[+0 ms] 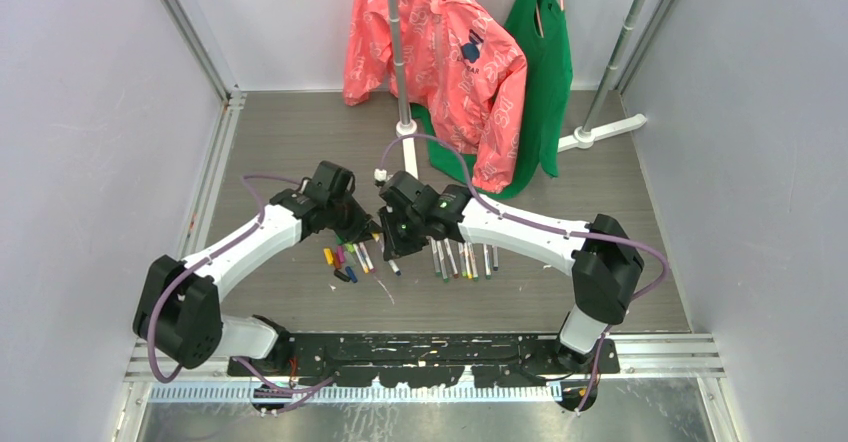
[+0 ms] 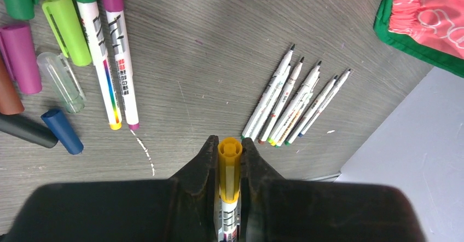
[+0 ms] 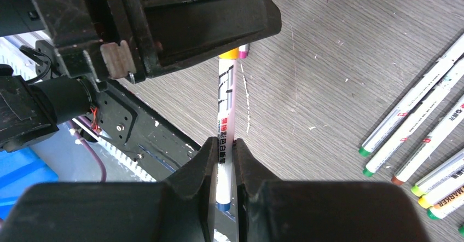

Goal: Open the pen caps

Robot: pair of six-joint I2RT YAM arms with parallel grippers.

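One pen (image 3: 226, 105) with a whitish barrel is held between both grippers above the table. My left gripper (image 2: 230, 146) is shut on its yellow pen cap (image 2: 230, 168), which is still seated on the barrel. My right gripper (image 3: 225, 143) is shut on the barrel near its blue end. In the top view the two grippers (image 1: 366, 230) (image 1: 395, 234) meet tip to tip. Several loose pen caps lie on the table, among them a light green one (image 2: 67, 28), a purple one (image 2: 22, 56) and a blue one (image 2: 62, 131). Two capped pens (image 2: 109, 61) lie beside them.
A row of several uncapped pens (image 2: 295, 102) (image 1: 462, 259) lies to the right of the caps. A pink garment (image 1: 440, 62) and a green one (image 1: 545, 72) hang on a stand (image 1: 400, 52) at the back. The black base rail (image 1: 420, 352) runs along the near edge.
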